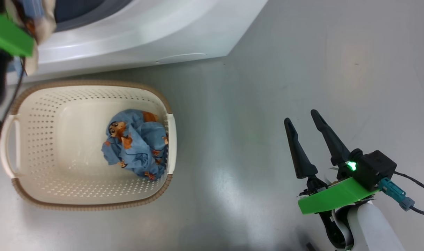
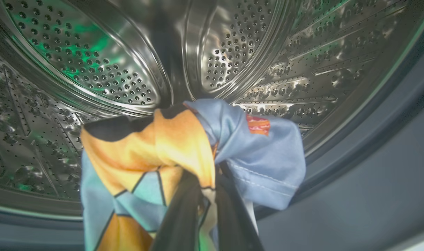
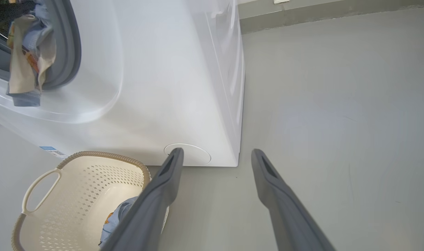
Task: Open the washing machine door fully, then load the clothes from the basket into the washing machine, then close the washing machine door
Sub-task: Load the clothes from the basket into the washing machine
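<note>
A: Two lots of clothes to follow. From the head view, a blue bear-print heap (image 1: pixel 136 146) lies in the basket (image 1: pixel 93 85) against its right wall, its longer run going up and down the view. A held garment (image 1: pixel 41 21) hangs at the mouth of the washing machine (image 1: pixel 145 31), top left.

B: And the arms?

A: The right end effector (image 1: pixel 301 116) hovers over bare floor (image 1: pixel 232 139), fingers spread wide and empty; the heap lies well off to its left. The left arm is cut off by the frame edge, with just its green mount (image 1: pixel 6 35) clear.

B: Left wrist view?

A: The left end effector (image 2: pixel 210 181) is pinched almost closed on the held garment, fingertips buried in the folds. The steel drum (image 2: pixel 93 69) lies straight ahead along the fingers, past the gasket (image 2: pixel 379 174), so I judge the drop needs only a push forward. The drum floor behind the cloth is hidden.

B: Right wrist view?

A: The basket sits lower left of the open fingers, the heap half masked by one finger. The held garment drapes across the grey gasket at top left; how deep it reaches inside is hard to tell.
</note>
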Controlling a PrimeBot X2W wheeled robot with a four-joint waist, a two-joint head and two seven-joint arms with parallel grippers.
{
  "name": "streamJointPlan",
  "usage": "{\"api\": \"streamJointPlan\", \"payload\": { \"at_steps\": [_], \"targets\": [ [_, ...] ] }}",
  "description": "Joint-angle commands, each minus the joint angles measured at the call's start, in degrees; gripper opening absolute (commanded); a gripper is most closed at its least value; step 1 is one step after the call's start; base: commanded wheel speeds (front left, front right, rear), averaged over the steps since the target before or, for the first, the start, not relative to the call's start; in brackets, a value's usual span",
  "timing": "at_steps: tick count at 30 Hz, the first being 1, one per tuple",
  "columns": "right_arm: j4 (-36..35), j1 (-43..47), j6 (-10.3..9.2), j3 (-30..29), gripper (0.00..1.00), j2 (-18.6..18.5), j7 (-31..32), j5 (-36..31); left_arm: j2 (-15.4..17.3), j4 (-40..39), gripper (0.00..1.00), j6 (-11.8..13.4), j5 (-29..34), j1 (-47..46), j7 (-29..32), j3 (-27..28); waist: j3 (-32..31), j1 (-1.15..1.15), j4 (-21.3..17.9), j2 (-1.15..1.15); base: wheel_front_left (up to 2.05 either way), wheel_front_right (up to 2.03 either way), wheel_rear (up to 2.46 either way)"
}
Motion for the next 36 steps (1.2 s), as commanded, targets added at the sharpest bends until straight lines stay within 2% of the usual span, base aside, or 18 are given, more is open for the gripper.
{"api": "streamJointPlan", "payload": {
  "at_steps": [1, 11, 17, 24, 29, 36],
  "targets": [
    [-1.0, 0.2, 0.52, 1.8, 1.0, 0.3, -0.7, 0.7, 3.0, -0.2, 0.0, 0.3, 0.6, -2.6, 0.9, 1.3, 0.5, 0.0, -0.8, 0.0, 0.0, 0.0, 0.0],
    [-1.0, 0.4, 0.52, 3.4, 1.0, 0.3, -0.7, 1.9, 2.8, 8.6, 0.0, -0.3, 1.3, -13.0, 5.6, -0.4, 2.1, 0.0, -3.5, 0.0, 0.0, 0.0, 0.0],
    [-0.9, 1.6, 0.52, 4.2, 1.0, 0.3, -0.7, 2.5, 3.9, 13.4, 0.0, -0.5, 3.1, -19.0, 6.2, -1.5, 3.2, 0.0, -4.8, 0.0, 0.0, 0.0, 0.0],
    [-1.7, 2.4, 0.52, 5.2, 1.0, 0.3, -0.7, 2.9, 6.0, 15.6, 0.0, -1.4, 7.0, -25.7, -0.6, -3.6, 5.3, 0.0, -5.9, 0.0, 0.0, 0.0, 0.0],
    [-2.2, 2.3, 0.52, 5.5, 1.0, 0.3, -0.7, 3.2, 6.3, 18.2, 0.0, -2.0, 7.0, -27.8, -5.2, -5.0, 6.8, 0.0, -6.5, 0.0, 0.0, 0.0, 0.0],
    [-1.9, 2.3, 0.52, 6.2, 1.0, 0.3, -0.7, 3.3, 6.2, 23.7, 0.0, -2.2, 4.2, -27.6, -3.5, -6.6, 7.1, 0.0, -6.8, 0.0, 0.0, 0.0, 0.0]
  ]
}}
